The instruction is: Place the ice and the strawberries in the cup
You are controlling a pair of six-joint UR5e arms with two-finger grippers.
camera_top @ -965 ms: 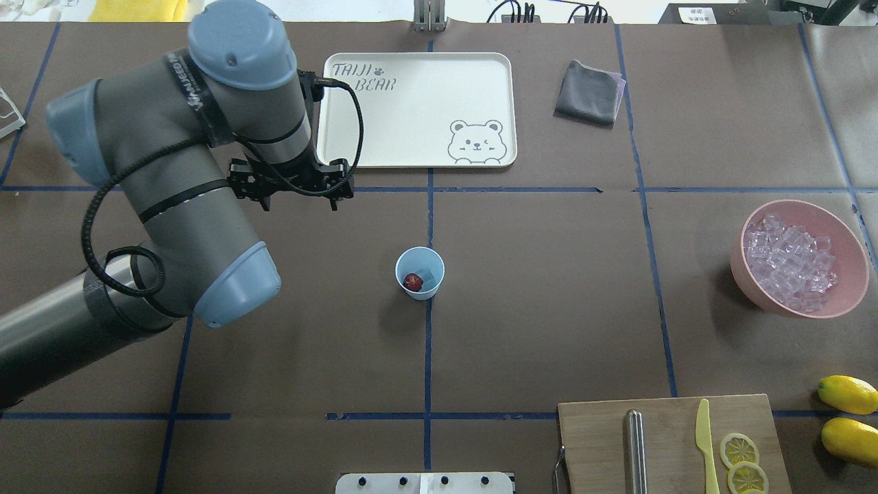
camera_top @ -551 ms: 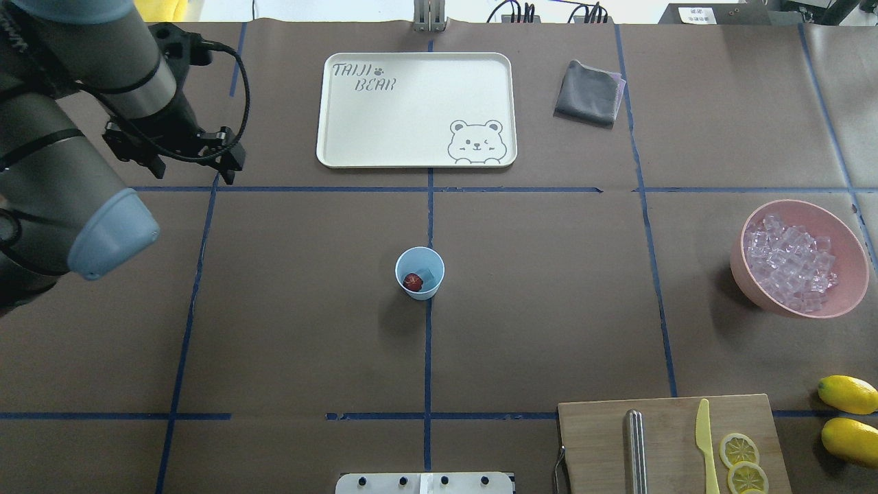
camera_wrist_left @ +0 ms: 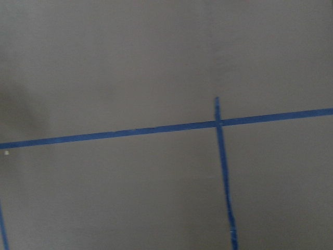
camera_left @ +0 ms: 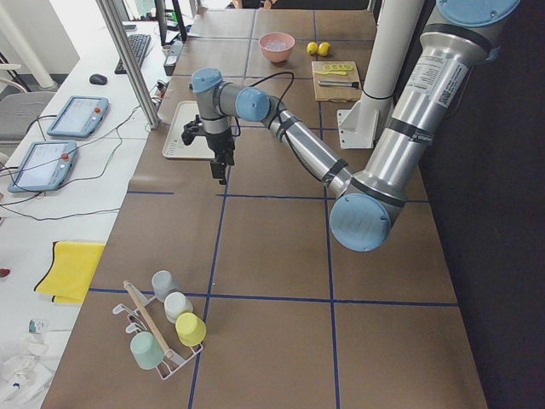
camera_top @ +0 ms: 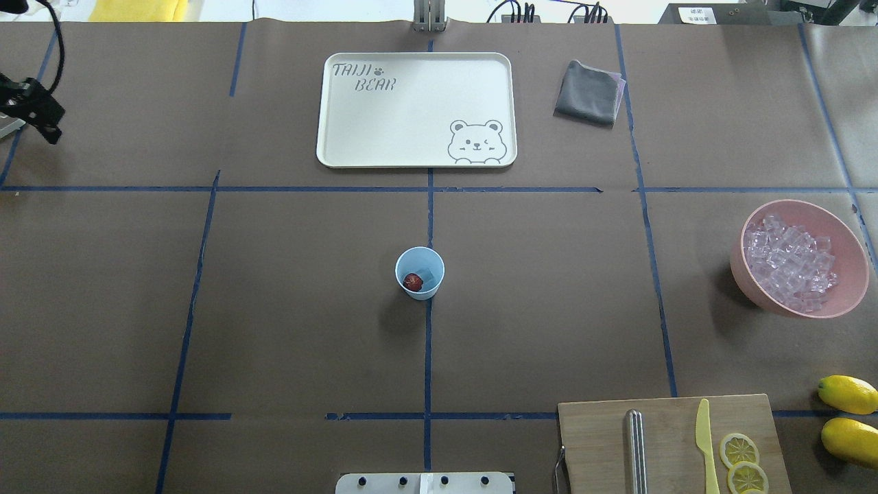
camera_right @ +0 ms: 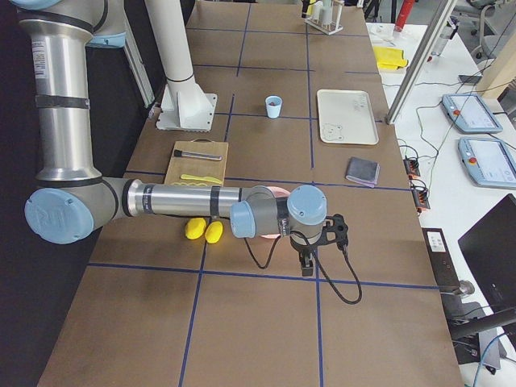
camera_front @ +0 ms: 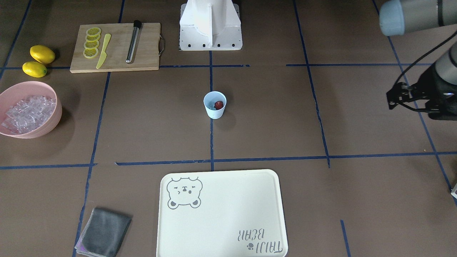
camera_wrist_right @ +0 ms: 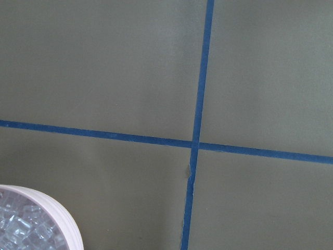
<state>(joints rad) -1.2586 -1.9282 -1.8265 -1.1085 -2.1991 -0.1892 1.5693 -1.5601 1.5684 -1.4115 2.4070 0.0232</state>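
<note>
Squarely in the middle of the brown counter (camera_top: pixel 274 309) stands the pale blue cup (camera_top: pixel 420 273), upright on a blue tape line. One dark-red strawberry (camera_top: pixel 413 281) lies in its bottom. A pale square shape beside the berry may be a cube, but I cannot be sure. Clear ice (camera_top: pixel 789 264) is heaped in a pink bowl (camera_top: pixel 849 264), well apart from the cup on the robot's right. Beyond the cup lies a cream tray (camera_top: pixel 411 103) with a bear drawing, and a folded grey cloth (camera_top: pixel 588 92) near it. A wooden board (camera_top: pixel 597 439) carries a metal rod (camera_top: pixel 636 449), a yellow knife (camera_top: pixel 705 446) and lemon slices (camera_top: pixel 739 449), with two lemons (camera_top: pixel 847 394) beside it. The left tool (camera_left: pixel 219 170) hangs far out on the robot's left, and the right tool (camera_right: pixel 305 264) hangs near the bowl. Both are wide open.
</note>
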